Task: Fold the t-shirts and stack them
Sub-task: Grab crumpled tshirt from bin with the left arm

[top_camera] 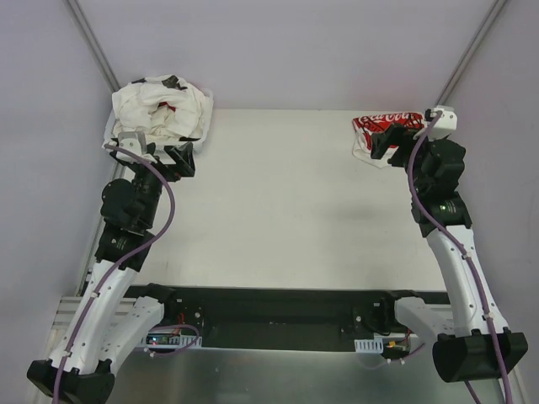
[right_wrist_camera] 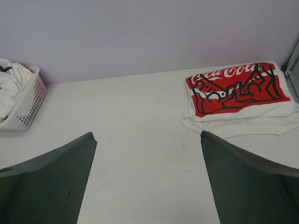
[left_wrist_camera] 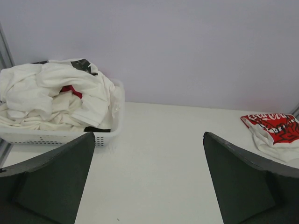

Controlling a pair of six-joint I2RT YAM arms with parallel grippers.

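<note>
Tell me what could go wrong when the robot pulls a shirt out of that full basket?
1. The shirts are heaped and tangled in the basket, so the open left fingers might drag out several together, or tug the basket along.
2. The folded red-print shirt lies well below and ahead of the open right fingers; a stray brush from them could rumple it.

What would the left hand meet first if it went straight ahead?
The left hand would likely pass over bare table, then meet the back wall; the basket lies left of its line.
</note>
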